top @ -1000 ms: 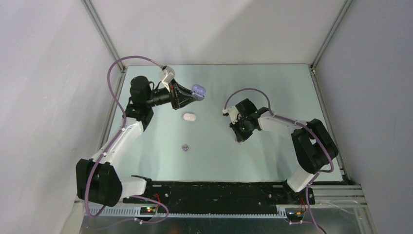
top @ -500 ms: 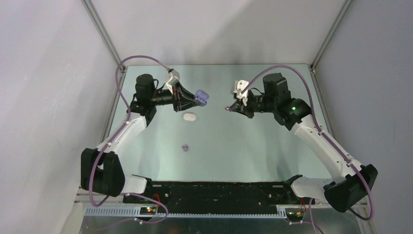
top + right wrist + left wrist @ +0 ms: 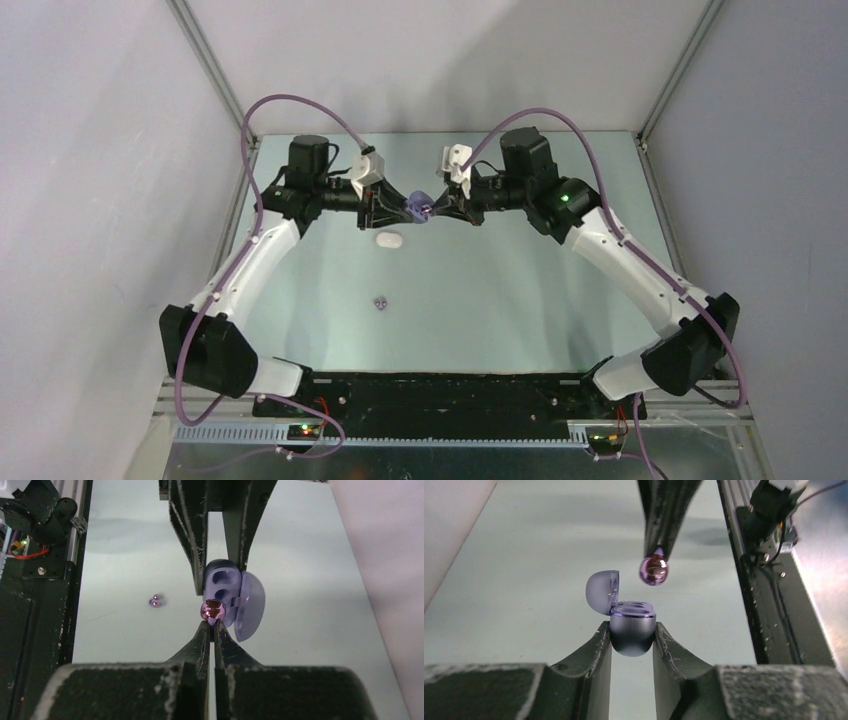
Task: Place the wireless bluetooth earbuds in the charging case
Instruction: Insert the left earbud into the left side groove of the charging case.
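While clamped on the purple case (image 3: 632, 636) at frame centre, hold the left gripper (image 3: 631, 630) level; with the right gripper (image 3: 214, 625) pinched on the purple earbud (image 3: 213, 610) just above, lower squarely into an empty socket (image 3: 220, 578)

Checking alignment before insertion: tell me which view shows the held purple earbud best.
Left wrist: the held purple earbud sits unobstructed in the right claw, apart from the open charging case. Right wrist shows it overlapping the case; top external shows barely a speck.
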Available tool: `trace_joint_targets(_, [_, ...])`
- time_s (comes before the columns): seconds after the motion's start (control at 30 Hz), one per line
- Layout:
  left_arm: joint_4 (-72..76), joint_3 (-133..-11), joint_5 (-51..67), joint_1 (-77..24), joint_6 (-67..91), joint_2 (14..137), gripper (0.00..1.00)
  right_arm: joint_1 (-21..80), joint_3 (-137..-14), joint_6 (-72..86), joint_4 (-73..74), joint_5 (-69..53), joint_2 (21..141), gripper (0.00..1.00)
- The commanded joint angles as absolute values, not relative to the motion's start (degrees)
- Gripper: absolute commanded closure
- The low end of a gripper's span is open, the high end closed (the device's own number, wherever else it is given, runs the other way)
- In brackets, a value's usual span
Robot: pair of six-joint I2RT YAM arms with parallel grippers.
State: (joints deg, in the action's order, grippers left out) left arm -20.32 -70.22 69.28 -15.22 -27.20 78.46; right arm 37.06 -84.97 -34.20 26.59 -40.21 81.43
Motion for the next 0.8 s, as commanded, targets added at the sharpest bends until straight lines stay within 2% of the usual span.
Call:
trace_joint_targets(0.0, [-43.3,-76.9,68.1,-16.5,-50.7,80.1,1.00,37.4,-90.0,-30.6,22.7,-42.5,83.5,1.00])
trace_joint_targets(0.3, [-45.7,-78.2,67.5,-17.2,-53.8,80.1,1.00,38.8,-90.2,-30.4,21.6,-42.9,84.4,1.00])
trace_joint_targets(0.77, [-40.6,-77.2,69.5,-16.9,-47.5,80.1,1.00,39.7,-89.1,-32.0,24.3,-45.2,83.3,1.00])
